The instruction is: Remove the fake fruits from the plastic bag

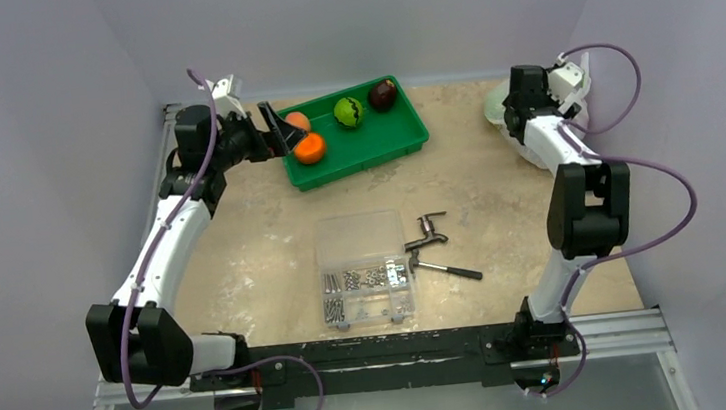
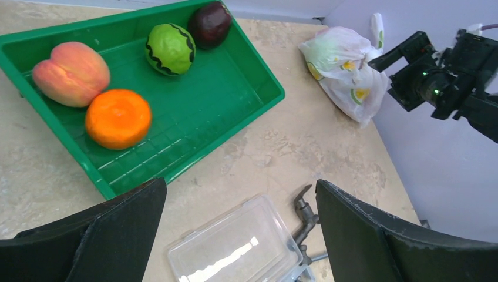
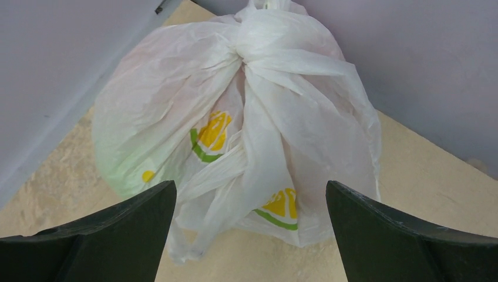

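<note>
I can't see what's inside the knotted bag [image 3: 252,135], and from above my right arm [image 1: 588,205] hides most of it.

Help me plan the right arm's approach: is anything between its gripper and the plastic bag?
Nothing visible does. The open right gripper faces the plastic bag directly, with only table surface between them. The bag itself is closed, though: the knot at its top shuts off whatever is inside, and the contents cannot be made out.
</note>
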{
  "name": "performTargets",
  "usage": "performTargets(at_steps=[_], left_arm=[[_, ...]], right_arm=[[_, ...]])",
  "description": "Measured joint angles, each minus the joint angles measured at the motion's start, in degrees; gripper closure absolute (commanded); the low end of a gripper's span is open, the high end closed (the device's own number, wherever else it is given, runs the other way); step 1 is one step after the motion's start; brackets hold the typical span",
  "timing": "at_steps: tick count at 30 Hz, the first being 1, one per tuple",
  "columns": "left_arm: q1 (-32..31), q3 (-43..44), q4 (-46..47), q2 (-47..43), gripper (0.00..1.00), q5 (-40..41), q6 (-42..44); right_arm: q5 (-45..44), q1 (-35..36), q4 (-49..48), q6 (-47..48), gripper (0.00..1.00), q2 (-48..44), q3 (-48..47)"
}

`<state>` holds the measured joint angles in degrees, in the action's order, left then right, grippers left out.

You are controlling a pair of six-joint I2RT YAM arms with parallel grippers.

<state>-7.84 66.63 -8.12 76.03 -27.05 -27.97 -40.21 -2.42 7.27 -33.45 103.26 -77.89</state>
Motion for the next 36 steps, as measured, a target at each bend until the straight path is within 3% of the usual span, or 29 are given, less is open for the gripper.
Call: performTargets(at_steps=[5,8,17,21,26,32,34,36], left_arm=[[-0.7,0.6,0.0,0.1,0.02,-1.8,-1.1],[-0.8,0.7,-0.1,0.2,0.02,-2.6,-1.6],[-0.8,0.8,-0.1,0.6,0.03,-3.6,-2.8],[-0.8,1.1,-0.2,1.1,0.03,-4.1,-3.0],[-0.8,1.5,-0.2,1.5,0.03,-4.3,-3.0],[-0.8,1.7,-0.3,1.8,0.04,-4.8,-3.0],[-0.8,2.0,-0.5,1.9,0.04,-5.2,-3.0],[-0.8,2.3,-0.5,2.1,0.04,-5.8,-3.1]], right_arm=[[-0.7,-1.9,7.3,-4.4,0.05,3.9,-5.5],[-0.7,-3.0,10.7,-6.8,0.12,5.6,-7.7],[-0.3,-4.1,14.3,-9.0,0.25,8.5,-9.4],[-0.2,-4.1,15.6,-8.8,0.41,10.8,-11.6],[-0.3,-4.0,16.2,-8.7,0.71,11.5,-11.5],[0.2,-3.7,15.9,-9.7,0.83,7.5,-5.4],[0.5,-3.2,15.9,-10.5,0.95,4.1,-1.0],[0.8,-2.5,16.2,-11.2,1.0,0.3,3.2]])
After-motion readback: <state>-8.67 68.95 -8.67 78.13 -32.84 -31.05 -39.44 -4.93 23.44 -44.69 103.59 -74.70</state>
